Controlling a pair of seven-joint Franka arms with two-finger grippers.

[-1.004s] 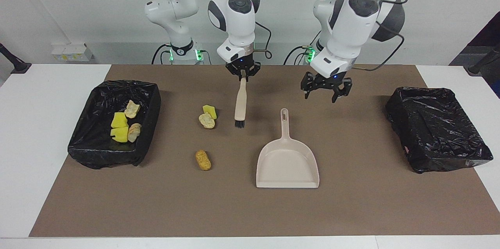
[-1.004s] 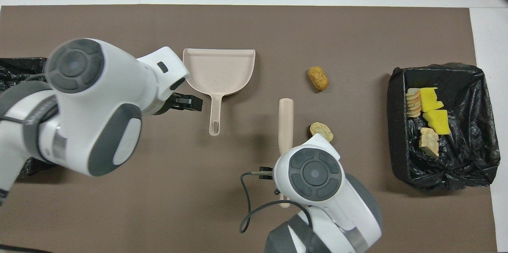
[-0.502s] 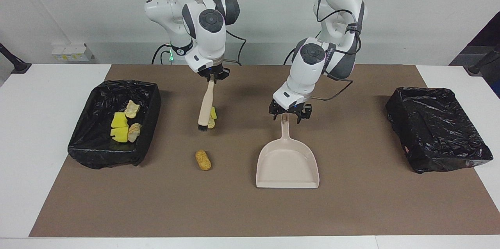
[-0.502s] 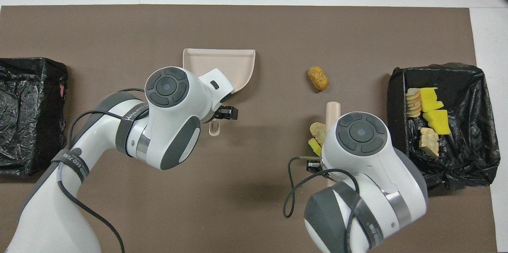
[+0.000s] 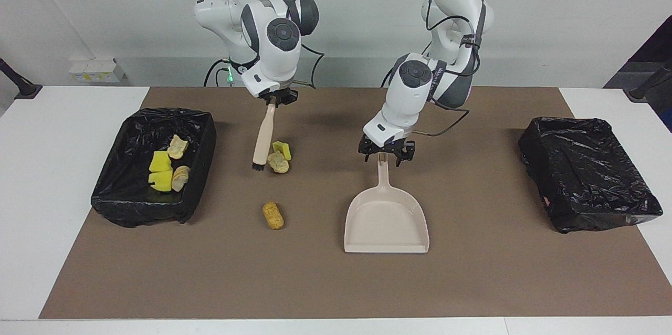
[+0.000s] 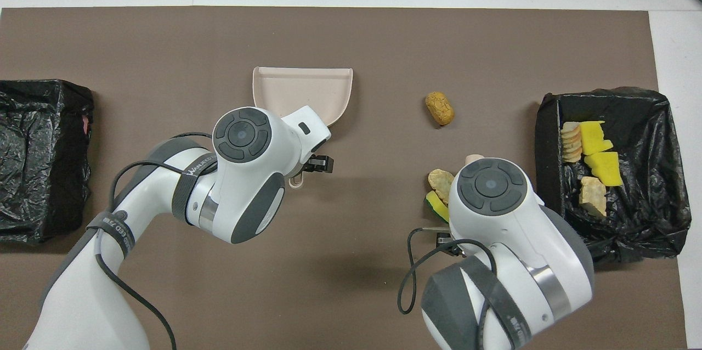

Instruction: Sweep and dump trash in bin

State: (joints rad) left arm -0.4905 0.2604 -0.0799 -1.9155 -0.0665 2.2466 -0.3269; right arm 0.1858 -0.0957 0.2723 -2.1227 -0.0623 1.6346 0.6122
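Facing view: bin (image 5: 107,188) holds four scraps (image 5: 160,163) — right hand (image 5: 277,98) grips brush (image 5: 261,135), left hand (image 5: 387,158) open.

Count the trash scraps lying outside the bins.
3: a yellow chunk and a tan lump touching each other beside the brush; an orange lump farther from the robots. None seems hidden.

both arms low, right gripper (image 5: 274,97) clamped, left gripper (image 5: 386,155) spread
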